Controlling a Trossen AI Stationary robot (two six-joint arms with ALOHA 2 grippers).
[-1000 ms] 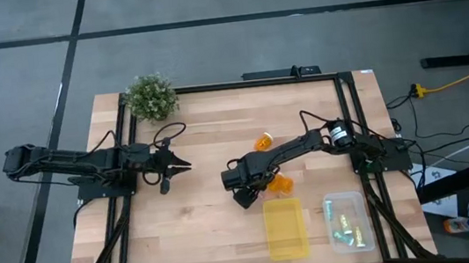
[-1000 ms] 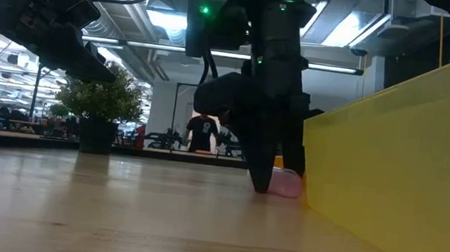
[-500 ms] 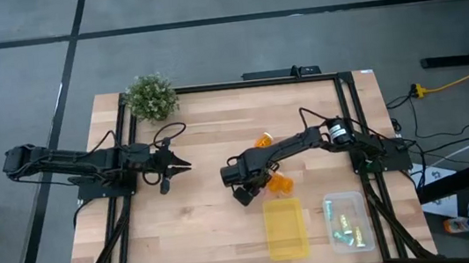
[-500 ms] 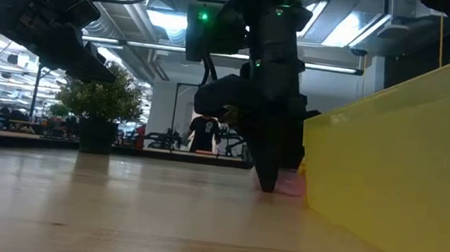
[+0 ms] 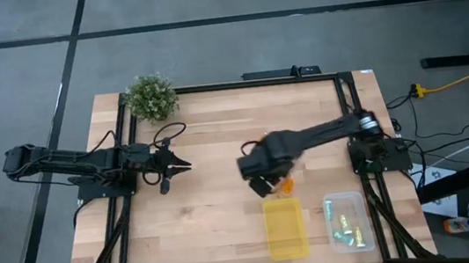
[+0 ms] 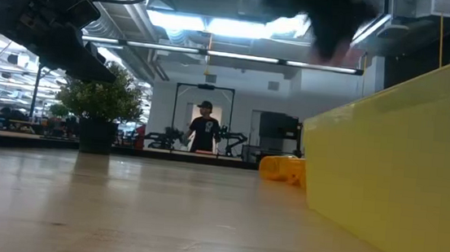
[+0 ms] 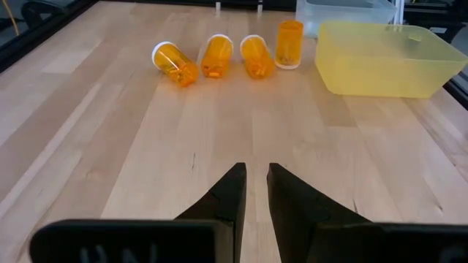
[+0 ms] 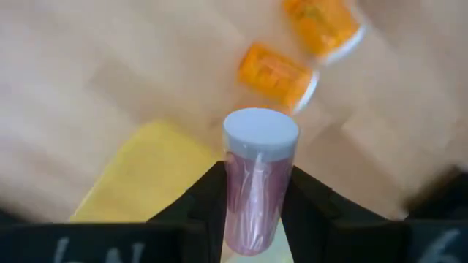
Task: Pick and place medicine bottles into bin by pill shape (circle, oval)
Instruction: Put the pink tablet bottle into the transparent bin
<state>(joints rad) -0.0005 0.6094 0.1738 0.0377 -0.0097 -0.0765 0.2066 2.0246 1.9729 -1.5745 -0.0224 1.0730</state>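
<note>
The right gripper (image 8: 252, 212) grips a pinkish white-capped bottle (image 8: 257, 186) above the bench, just beside the yellow bin (image 5: 285, 228). The left gripper (image 7: 254, 191), nearly closed and empty, waits well apart from the bin.

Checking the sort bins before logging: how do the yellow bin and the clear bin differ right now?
The yellow bin is tinted yellow and looks empty in the high view; the clear bin is colourless and already holds several small bottles. The yellow bin lies nearer the table's middle, the clear bin nearer the right arm's base. Both are rectangular open tubs along the same table edge.
</note>
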